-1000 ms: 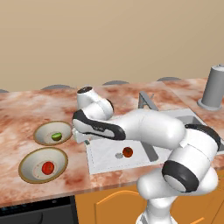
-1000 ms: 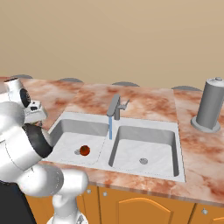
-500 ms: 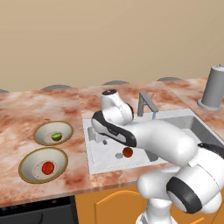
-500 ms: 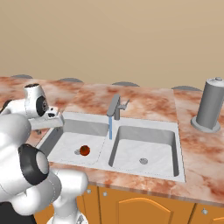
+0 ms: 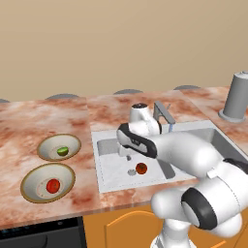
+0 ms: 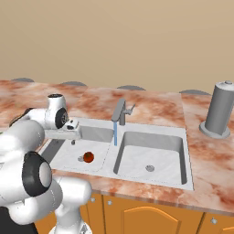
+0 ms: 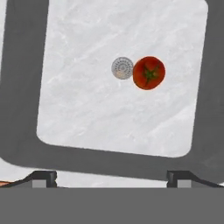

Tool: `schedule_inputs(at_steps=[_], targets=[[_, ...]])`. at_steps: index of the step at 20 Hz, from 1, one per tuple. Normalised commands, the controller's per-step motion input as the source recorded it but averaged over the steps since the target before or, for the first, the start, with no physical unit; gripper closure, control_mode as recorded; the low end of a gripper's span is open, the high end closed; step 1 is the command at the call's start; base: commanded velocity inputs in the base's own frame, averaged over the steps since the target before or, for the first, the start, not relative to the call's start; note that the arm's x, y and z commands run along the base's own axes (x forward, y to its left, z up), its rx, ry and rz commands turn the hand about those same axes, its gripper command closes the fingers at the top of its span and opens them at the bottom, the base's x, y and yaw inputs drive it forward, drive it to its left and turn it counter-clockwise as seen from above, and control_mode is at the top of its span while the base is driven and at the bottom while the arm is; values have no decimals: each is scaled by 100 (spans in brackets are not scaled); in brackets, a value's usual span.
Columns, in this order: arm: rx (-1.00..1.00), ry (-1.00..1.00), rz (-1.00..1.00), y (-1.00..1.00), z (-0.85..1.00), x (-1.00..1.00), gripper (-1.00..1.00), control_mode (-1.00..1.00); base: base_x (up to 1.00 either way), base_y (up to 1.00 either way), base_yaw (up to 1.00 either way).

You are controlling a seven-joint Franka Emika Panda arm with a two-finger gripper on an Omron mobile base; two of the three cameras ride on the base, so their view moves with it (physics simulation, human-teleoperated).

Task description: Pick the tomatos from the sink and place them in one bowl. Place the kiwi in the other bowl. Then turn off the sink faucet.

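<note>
Left base view: the end effector (image 5: 127,155) hangs over the left basin of the sink (image 5: 109,179), its tips too small to read. A tomato (image 5: 141,168) lies beside the drain (image 5: 131,172). On the table (image 5: 29,121), one bowl (image 5: 30,191) holds another tomato (image 5: 53,185), the other bowl (image 5: 48,145) a kiwi (image 5: 62,151).

Right base view: the faucet (image 6: 120,111) runs water; the arm hides the sink's left edge.

Hand view: the fingertips (image 7: 42,177) stand well apart, cut off low, nothing between them.

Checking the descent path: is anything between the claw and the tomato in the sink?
No. In the hand view only bare basin floor separates the claw from the tomato; the drain sits beside it.
</note>
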Motion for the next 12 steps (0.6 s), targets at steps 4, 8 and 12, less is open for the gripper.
schedule_inputs(at_steps=[4, 8, 12], targets=[[3, 5, -14, -52, -38, 17, -100, -100, 0, 0, 0], [0, 5, -13, -43, -43, 24, -100, -100, 0, 0, 0], [0, 2, -9, -22, -50, 37, -100, -100, 0, 0, 0]])
